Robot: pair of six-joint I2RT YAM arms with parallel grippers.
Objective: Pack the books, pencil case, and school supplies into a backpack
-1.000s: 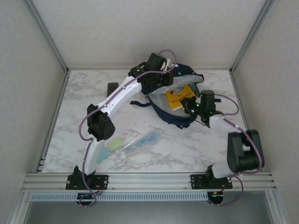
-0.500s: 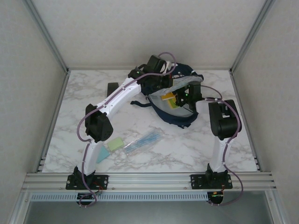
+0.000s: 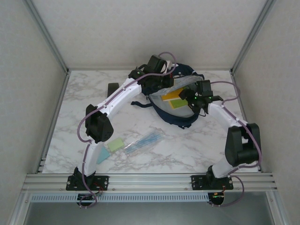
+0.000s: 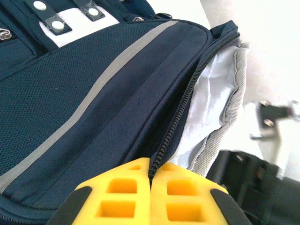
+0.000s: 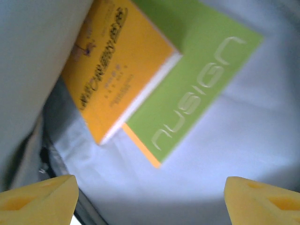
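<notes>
Far left of the surface: green pad and blue pad lie side by side next to the left arm, the blue one partly hidden by it. Just to their right is the pencil case, clear with blue pens inside, as far as I can tell. None of these is packed yet.

Left hand: fingers pressed together, pinching the backpack at the zipper edge and lifting the flap so the pale lining shows.

Inside, flat on the lining: orange booklet lying partly over the green notebook. Books look placed.

Right hand: over the opening, fingers spread wide, gripping nothing.

Judgement: the step is clearing the right hand from the bag. Raise it straight up, away from flap and zipper, so the books are not dragged. The left pinch should hold steady.
</notes>
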